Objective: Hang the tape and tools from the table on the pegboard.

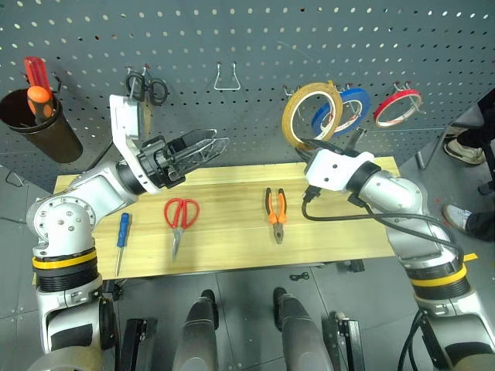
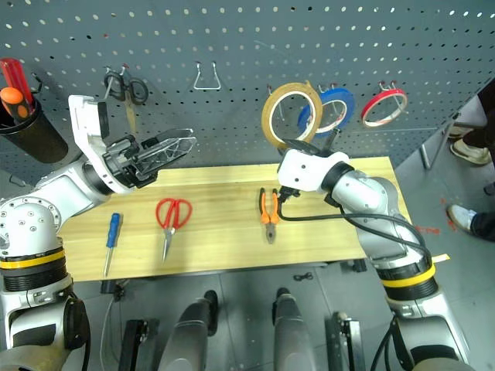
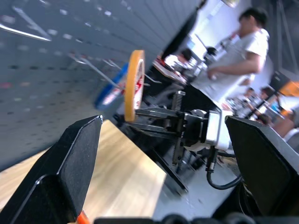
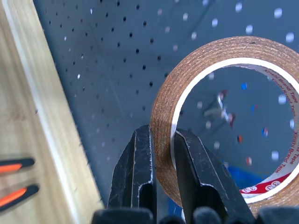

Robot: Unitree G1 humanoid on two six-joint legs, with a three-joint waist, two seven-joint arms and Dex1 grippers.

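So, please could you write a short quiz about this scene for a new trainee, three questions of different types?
1. True or false: the right gripper is shut on the tan tape.
2. Which tool lies nearest the left end of the table? A) red scissors B) pliers C) blue screwdriver
3. Fill in: the blue roll and the red roll hang on the ____.

Key: 1 true; 2 C; 3 pegboard.
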